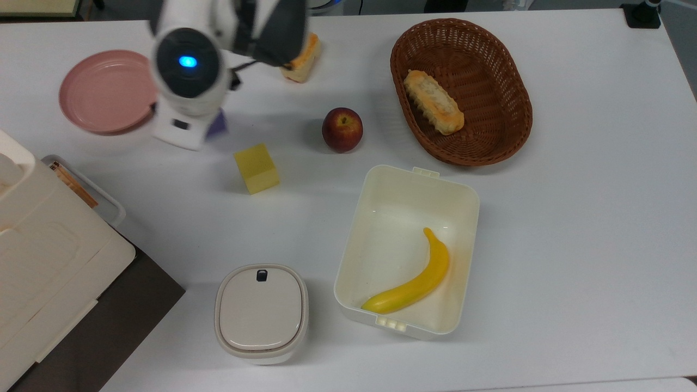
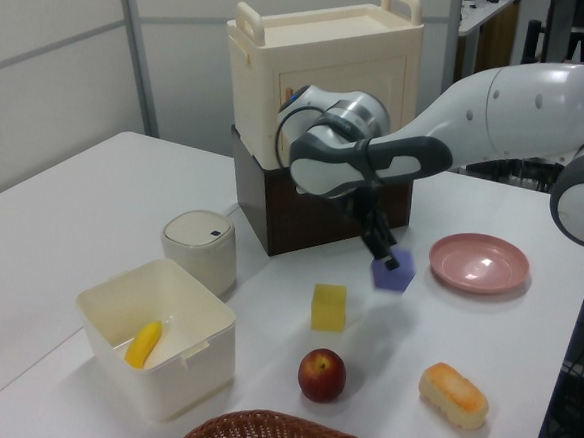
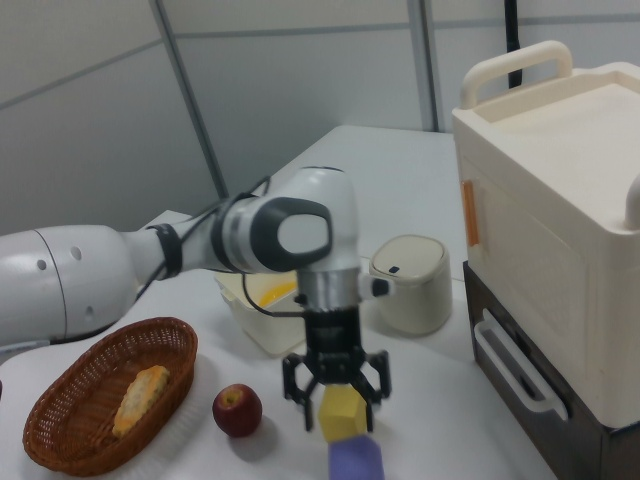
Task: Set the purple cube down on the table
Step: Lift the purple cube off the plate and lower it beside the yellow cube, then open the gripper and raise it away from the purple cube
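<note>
The arm (image 2: 480, 107) is stretched in from the left view's right. Its wrist is bent down and tilted, w/ the jaws (image 2: 386, 260) pointed at the counter (image 1: 572, 218).

The jaws are opening on the purple cube (image 2: 393, 272), which is loose at their tips. The gap is wider than the cube. The cube is over bare counter between the pink plate (image 2: 479, 262) and the yellow cube (image 2: 329, 307), clear of both. Its underside is clear of the counter.

In the top view the wrist, w/ its blue light, is seen from above and most of the gripper is covered. Just a sliver of the purple cube (image 1: 218, 122) is seen at the wrist's right edge. It lies right of the pink plate (image 1: 101, 90) and just far-left of the yellow cube (image 1: 256, 168). The apple (image 1: 342, 129) is placed well to the right.

In the right view the wrist is faced head-on. The purple cube (image 3: 356, 462) is seen near the bottom edge, below the black hand, w/ the yellow cube (image 3: 340, 410) behind it.
</note>
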Controlling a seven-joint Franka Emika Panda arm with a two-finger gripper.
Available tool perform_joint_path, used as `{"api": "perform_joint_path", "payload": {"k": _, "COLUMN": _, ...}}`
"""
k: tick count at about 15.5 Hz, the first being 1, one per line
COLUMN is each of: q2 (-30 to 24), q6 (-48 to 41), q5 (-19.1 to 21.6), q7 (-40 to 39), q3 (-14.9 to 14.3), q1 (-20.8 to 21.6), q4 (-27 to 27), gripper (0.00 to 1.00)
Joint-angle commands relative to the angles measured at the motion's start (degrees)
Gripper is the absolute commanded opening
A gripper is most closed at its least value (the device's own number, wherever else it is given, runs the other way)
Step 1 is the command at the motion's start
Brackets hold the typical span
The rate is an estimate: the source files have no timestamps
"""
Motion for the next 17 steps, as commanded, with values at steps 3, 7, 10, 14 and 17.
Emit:
{"api": "perform_joint_path", "payload": {"k": 3, "q2": -1.7, "q6": -1.3, "q5": 1.6, "q7": 4.3, "q3": -0.5, "q1": 5.7, "q4": 0.9, "gripper": 1.00}}
{"api": "perform_joint_path", "payload": {"k": 7, "q2": -7.0, "q6": -0.8, "q5": 2.0, "q7": 13.6, "q3": -0.5, "q1": 7.6, "q4": 1.3, "gripper": 1.00}}
{"api": "perform_joint_path", "payload": {"k": 10, "q2": -9.4, "q6": -0.3, "q5": 8.6, "q7": 23.7, "q3": -1.0, "q1": 7.2, "q4": 4.1, "gripper": 1.00}}
{"api": "perform_joint_path", "payload": {"k": 14, "q2": -9.6, "q6": 4.1, "q5": 10.8, "q7": 34.9, "q3": -1.4, "q1": 6.8, "q4": 4.7, "gripper": 1.00}}
{"api": "perform_joint_path", "payload": {"k": 17, "q2": -9.6, "q6": 10.4, "q5": 12.0, "q7": 37.8, "q3": -1.5, "q1": 6.1, "q4": 4.4, "gripper": 1.00}}
